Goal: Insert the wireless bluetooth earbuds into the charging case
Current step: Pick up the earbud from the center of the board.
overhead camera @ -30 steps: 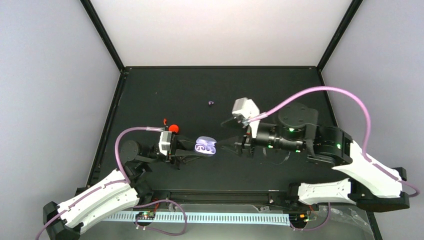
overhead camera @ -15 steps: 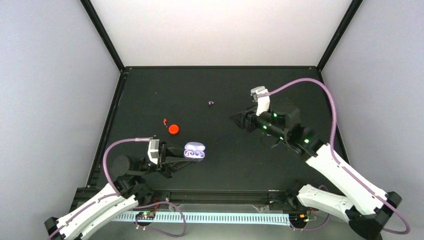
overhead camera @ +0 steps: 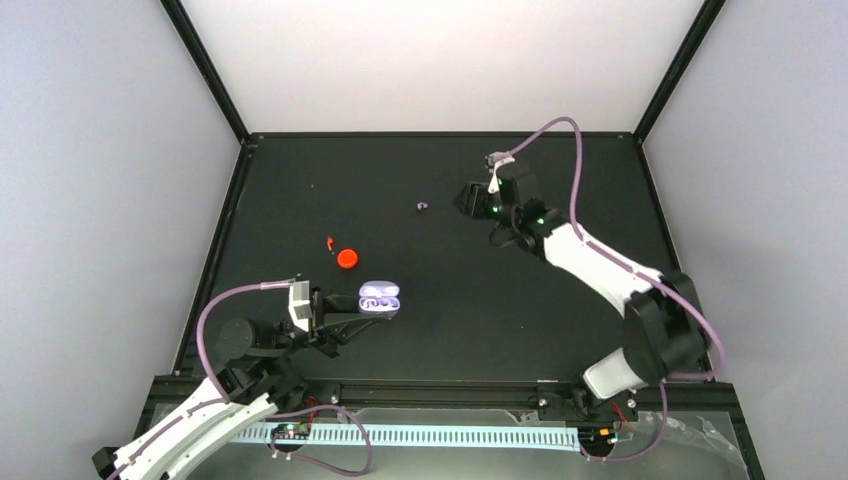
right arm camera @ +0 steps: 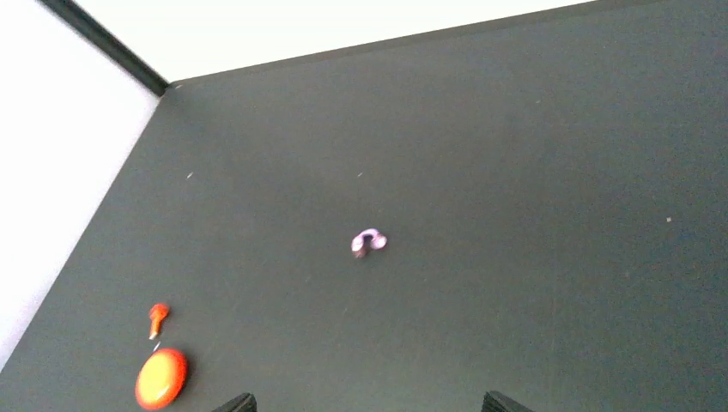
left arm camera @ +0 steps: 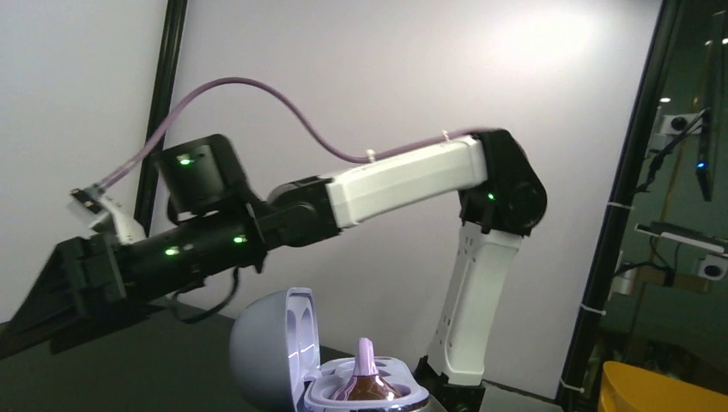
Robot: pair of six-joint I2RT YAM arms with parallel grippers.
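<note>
Left arm (overhead camera: 205,418) folded low, left gripper (overhead camera: 352,310) clamped narrow — right arm (overhead camera: 598,264) stretched far forward, right gripper (overhead camera: 466,198) spread wide.

Left wrist view: charging case (left arm camera: 288,356) cut by bottom edge, I get only lid and tray top. Seated earbud (left arm camera: 365,373) half sunk, shape unclear. Right wrist view: right gripper (right arm camera: 371,403) shows just two fingertips (right arm camera: 242,401) at bottom edge. Top view: lavender earbud (overhead camera: 422,207) and red earbud (overhead camera: 329,242) too small for me to read orientation. Left gripper (overhead camera: 360,313) contact with case hidden.
</note>
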